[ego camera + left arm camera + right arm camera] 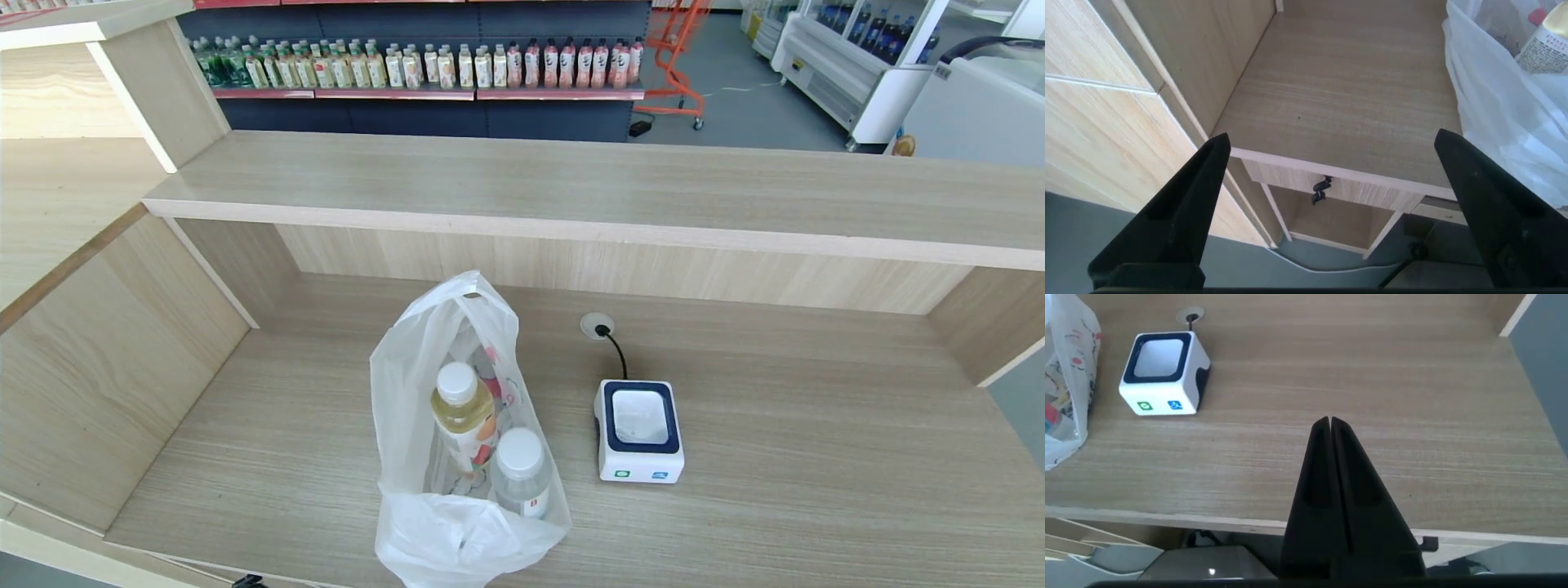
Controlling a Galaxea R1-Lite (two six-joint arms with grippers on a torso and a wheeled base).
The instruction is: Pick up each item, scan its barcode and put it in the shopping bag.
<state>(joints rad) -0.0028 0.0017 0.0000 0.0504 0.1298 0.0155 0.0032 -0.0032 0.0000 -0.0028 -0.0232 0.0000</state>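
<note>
tabletop (775,457): pale wood grain, recessed, with side walls left and right and a raised ledge (571,184) along the far side.

shopping bag (441,531): thin translucent white plastic, standing on the tabletop left of centre, near the front edge. the mouth is open upward and one handle loop sticks up at the far side.

left end effector (1333,139): released, its two dark fingers (1184,212) spread wide. it hangs over the near left corner of the tabletop, and the bag's side is just beside it.

right end effector (1329,423): clenched, fingers pressed flat together. it sits above the front edge of the tabletop, to the right of the scanner and well apart from it.

scanner (638,430): white box with a dark blue frame round its glass window, window facing up. it stands on the tabletop just right of the bag, apart from it, not touching.

items: both are inside the bag, upright. the tea bottle (462,416) has yellow liquid and a white cap. the clear bottle (520,469) has a white cap and stands nearer the front, close against the tea bottle. some red and white print shows behind them; i cannot tell what it is.

cable (616,351): black, runs from the scanner's far side to a round grommet (597,326) in the tabletop.
</note>
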